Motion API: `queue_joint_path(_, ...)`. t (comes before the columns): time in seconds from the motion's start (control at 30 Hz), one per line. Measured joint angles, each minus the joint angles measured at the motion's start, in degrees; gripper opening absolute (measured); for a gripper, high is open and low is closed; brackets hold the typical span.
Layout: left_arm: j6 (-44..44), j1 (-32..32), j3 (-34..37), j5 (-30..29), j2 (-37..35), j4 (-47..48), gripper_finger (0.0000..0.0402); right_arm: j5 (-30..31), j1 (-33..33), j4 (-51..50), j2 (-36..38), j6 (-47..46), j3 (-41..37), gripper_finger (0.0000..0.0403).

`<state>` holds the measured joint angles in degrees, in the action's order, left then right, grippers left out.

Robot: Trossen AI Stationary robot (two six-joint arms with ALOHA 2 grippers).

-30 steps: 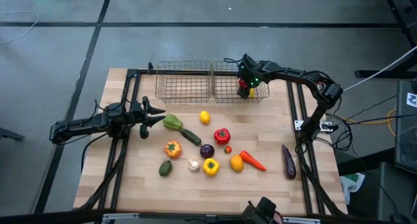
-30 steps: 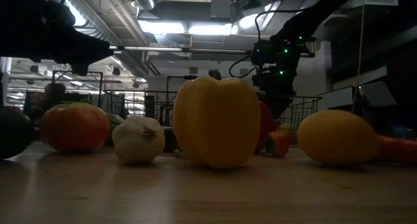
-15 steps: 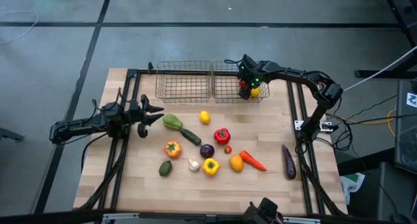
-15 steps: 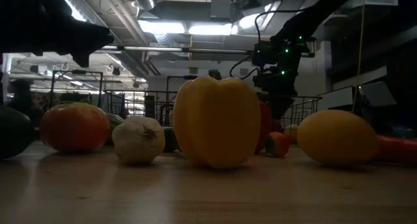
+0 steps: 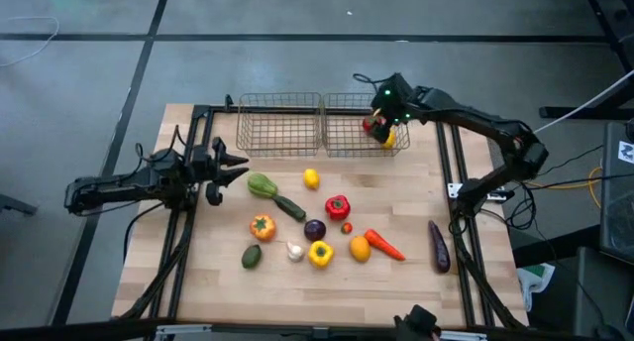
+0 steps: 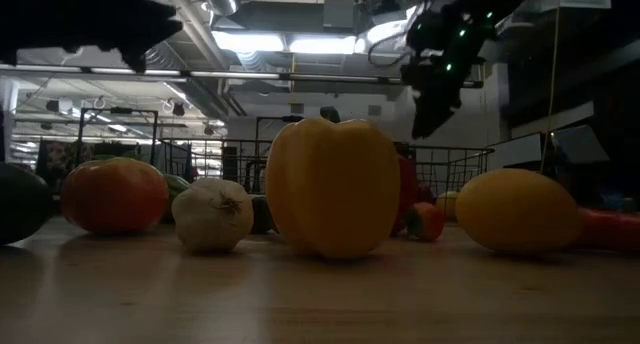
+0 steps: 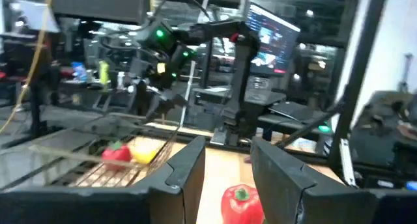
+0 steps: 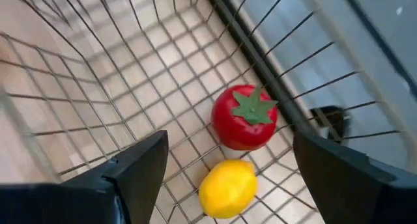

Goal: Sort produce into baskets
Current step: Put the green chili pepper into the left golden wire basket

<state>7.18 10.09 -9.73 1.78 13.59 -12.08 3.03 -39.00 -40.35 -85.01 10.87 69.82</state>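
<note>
Right hand [image 8: 225, 178] spread | tomato [image 8: 245, 117] half-hidden under it overhead | low view dim

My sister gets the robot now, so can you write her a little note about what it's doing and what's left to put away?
Right gripper: open, holding nothing, above the right basket.
Left gripper: over the table's left side, near the green pepper, fingers apart, holding nothing.
Done: a tomato and a lemon lie in the right basket.
The left basket has nothing in it.
Left on the table: green pepper, cucumber, lemon, red pepper, orange pepper, onion, avocado, garlic, yellow pepper, orange, carrot, eggplant.
</note>
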Motion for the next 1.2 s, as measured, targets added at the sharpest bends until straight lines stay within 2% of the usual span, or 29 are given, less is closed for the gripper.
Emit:
queue_joint_path(0.4, -7.5, -7.5, -16.4, 0.3, 31.2, 0.4, 0.0137, -1.3, 0.0, -0.3, 12.9, 0.0, 0.0, 0.0326)
queue_joint_path(0.67, -8.7, -9.9, -28.8, 0.2, 48.2, 12.4, 0.0138, -4.4, 0.0, -3.5, 17.3, -0.1, 0.0, 0.0326)
queue_joint_path(0.8, -8.4, -10.4, -33.0, 0.0, 54.8, 14.5, 0.0152, -7.0, 0.0, -4.4, 17.5, -0.1, 0.0, 0.0326)
queue_joint_path(0.97, -7.3, -10.6, -36.7, -0.1, 60.8, 15.0, 0.0190, -7.6, 0.0, -4.5, 17.5, -0.1, 0.0, 0.0326)
queue_joint_path(1.2, -9.0, -10.6, -37.4, -0.1, 67.1, 17.4, 0.0236, -15.2, 0.0, -4.5, 17.5, 0.6, 0.0, 0.0326)
